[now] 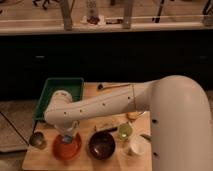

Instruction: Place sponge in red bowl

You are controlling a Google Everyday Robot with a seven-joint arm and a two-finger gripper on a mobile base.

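Observation:
The red bowl (pixel 66 148) sits near the front left of the wooden table. Straight above it hangs my gripper (pixel 67 136), pointing down from the white arm that reaches in from the right. The gripper is shut on the sponge (pixel 67 139), a small blue block showing at its tip just over the bowl's inside. The wrist hides most of the sponge and the back of the bowl.
A dark brown bowl (pixel 102 145) stands right of the red one. A green tray (pixel 60 89) lies at the back left. A metal cup (pixel 36 140) is at the front left; a green cup (pixel 124 131) and a white cup (pixel 137 147) are to the right. A utensil (pixel 109 86) lies at the back.

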